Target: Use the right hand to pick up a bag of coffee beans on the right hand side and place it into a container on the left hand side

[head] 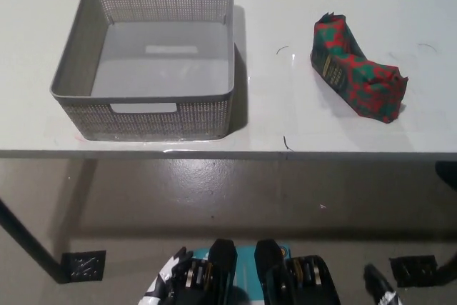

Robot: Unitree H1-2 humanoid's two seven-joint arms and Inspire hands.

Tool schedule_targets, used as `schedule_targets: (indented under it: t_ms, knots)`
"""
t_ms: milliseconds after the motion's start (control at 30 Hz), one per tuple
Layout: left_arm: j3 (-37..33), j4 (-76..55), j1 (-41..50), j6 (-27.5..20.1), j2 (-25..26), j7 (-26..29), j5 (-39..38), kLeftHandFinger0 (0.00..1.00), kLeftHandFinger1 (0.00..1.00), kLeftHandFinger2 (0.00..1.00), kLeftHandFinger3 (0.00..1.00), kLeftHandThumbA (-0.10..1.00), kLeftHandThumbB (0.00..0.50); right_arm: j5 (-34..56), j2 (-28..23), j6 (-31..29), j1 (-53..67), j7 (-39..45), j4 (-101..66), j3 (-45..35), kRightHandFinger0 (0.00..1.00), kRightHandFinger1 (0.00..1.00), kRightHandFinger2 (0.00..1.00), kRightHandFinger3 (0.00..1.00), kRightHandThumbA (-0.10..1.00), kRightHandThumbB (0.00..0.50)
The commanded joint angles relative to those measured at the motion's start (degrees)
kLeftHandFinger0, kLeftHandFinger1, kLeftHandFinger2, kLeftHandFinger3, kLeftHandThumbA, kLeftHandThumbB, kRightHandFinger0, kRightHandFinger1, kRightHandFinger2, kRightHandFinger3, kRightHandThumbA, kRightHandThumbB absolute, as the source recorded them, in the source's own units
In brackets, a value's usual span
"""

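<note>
The bag of coffee beans (357, 73), red and green with a dark label, lies on its side on the right part of the white table (285, 119). An empty grey perforated basket (153, 116) with cut-out handles stands on the left part of the table. About a hand's width of bare tabletop separates bag and basket. Only a small dark shape (448, 174) shows at the right picture edge, below the table's front edge. It may be part of my black right hand, well short of the bag. My white left hand shows at the bottom picture edge.
The table's front edge runs across the middle of the picture, with grey floor below it. A dark table leg (28, 244) slants at the lower left. Small dark plates (84, 265) lie on the floor.
</note>
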Motion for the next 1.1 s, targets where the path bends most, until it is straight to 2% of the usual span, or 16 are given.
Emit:
schedule_targets:
  t_ms: [0, 67, 100, 167, 200, 267, 333, 400, 433, 533, 667, 700, 867, 900, 967, 1067]
  knots:
    - [-0.1, -2.8, 3.9, -4.0, 0.2, 1.1, 1.1, 1.0, 1.0, 1.0, 1.0, 1.0, 0.169, -2.7, -0.2, -4.6, -3.3, 0.2, -4.2, -1.3, 1.0, 1.0, 1.0, 1.0, 0.98, 0.331]
    - [-0.2, -2.7, 4.9, -4.9, 0.1, 1.4, 1.6, 1.0, 1.0, 1.0, 1.0, 1.0, 0.174, -6.0, -0.5, -4.2, -4.3, -0.1, -5.9, -2.4, 1.0, 1.0, 1.0, 1.0, 0.99, 0.32]
    - [-0.3, -2.8, 5.7, -5.1, 0.0, 1.5, 1.5, 1.0, 1.0, 1.0, 1.0, 1.0, 0.174, -8.1, -0.8, -3.0, -5.0, 0.2, -7.1, -3.0, 1.0, 1.0, 1.0, 1.0, 1.0, 0.329]
    - [-0.4, -3.1, 6.5, -5.2, 0.1, 1.5, 1.4, 1.0, 1.0, 1.0, 1.0, 1.0, 0.18, -8.9, -1.2, 0.4, -6.0, 1.1, -9.3, -3.7, 1.0, 1.0, 1.0, 1.0, 0.96, 0.379]
    - [-0.4, -3.2, 7.0, -5.5, 0.3, 1.5, 1.3, 1.0, 1.0, 1.0, 1.0, 1.0, 0.172, -9.6, -1.7, 4.0, -7.3, 2.3, -11.5, -4.3, 1.0, 1.0, 1.0, 1.0, 0.93, 0.413]
    - [-0.9, -2.9, 9.7, -7.3, 0.3, 1.8, 2.0, 1.0, 1.0, 1.0, 1.0, 1.0, 0.164, -12.1, -3.6, 9.7, -8.0, 5.4, -16.1, -5.4, 1.0, 1.0, 1.0, 1.0, 0.89, 0.442]
    - [-1.3, -2.5, 10.7, -7.8, 0.3, 2.5, 2.4, 1.0, 1.0, 1.0, 1.0, 1.0, 0.168, -17.3, -5.5, 15.1, -11.2, 8.8, -19.7, -7.2, 1.0, 1.0, 1.0, 1.0, 0.91, 0.496]
    - [-1.5, -2.5, 10.7, -7.8, 0.3, 2.9, 2.2, 1.0, 1.0, 1.0, 1.0, 1.0, 0.163, -24.7, -6.5, 18.4, -14.9, 11.8, -21.5, -8.4, 1.0, 1.0, 1.0, 1.0, 0.96, 0.5]
    - [-1.7, -2.7, 10.7, -7.8, 0.4, 3.1, 2.1, 1.0, 1.0, 1.0, 1.0, 1.0, 0.167, -31.0, -6.6, 20.7, -17.7, 14.4, -22.8, -9.2, 1.0, 1.0, 1.0, 1.0, 0.94, 0.5]
    - [-1.7, -3.6, 11.0, -7.8, 0.7, 3.3, 1.1, 1.0, 1.0, 1.0, 1.0, 1.0, 0.165, -40.2, -6.6, 28.4, -28.5, 23.3, -24.5, -9.7, 1.0, 1.0, 1.0, 1.0, 0.86, 0.5]
    - [-1.8, -3.7, 12.5, -7.8, 0.9, 3.7, 0.7, 1.0, 1.0, 1.0, 1.0, 1.0, 0.173, -43.2, -9.5, 32.5, -40.1, 27.7, -20.8, -9.9, 1.0, 1.0, 1.0, 1.0, 0.97, 0.5]
    - [-1.7, -3.7, 13.0, -7.8, 1.0, 3.7, 0.5, 1.0, 1.0, 1.0, 1.0, 1.0, 0.162, -44.7, -10.0, 33.7, -43.2, 29.3, -19.4, -9.7, 1.0, 1.0, 1.0, 1.0, 1.0, 0.5]
    - [-1.7, -2.9, 13.1, -7.8, 1.2, 4.8, -0.7, 1.0, 1.0, 1.0, 1.0, 1.0, 0.183, -48.8, -11.1, 39.9, -56.0, 35.7, -13.3, -7.7, 1.0, 1.0, 1.0, 1.0, 0.97, 0.5]
    - [-1.7, -2.9, 13.2, -7.8, 0.9, 4.7, -0.6, 1.0, 1.0, 1.0, 1.0, 1.0, 0.19, -49.2, -10.8, 41.7, -60.0, 36.5, -10.7, -6.8, 1.0, 1.0, 1.0, 1.0, 0.89, 0.471]
    - [-1.9, -3.1, 13.5, -7.8, 0.8, 4.8, -0.6, 1.0, 1.0, 1.0, 1.0, 1.0, 0.189, -50.2, -11.0, 42.6, -63.4, 36.7, -7.1, -5.8, 1.0, 1.0, 1.0, 1.0, 0.89, 0.465]
    - [-2.2, -3.1, 13.9, -7.8, 0.8, 5.0, -0.7, 1.0, 1.0, 1.0, 1.0, 1.0, 0.178, -50.8, -11.7, 44.3, -67.8, 37.1, -2.0, -4.6, 1.0, 1.0, 1.0, 1.0, 0.94, 0.489]
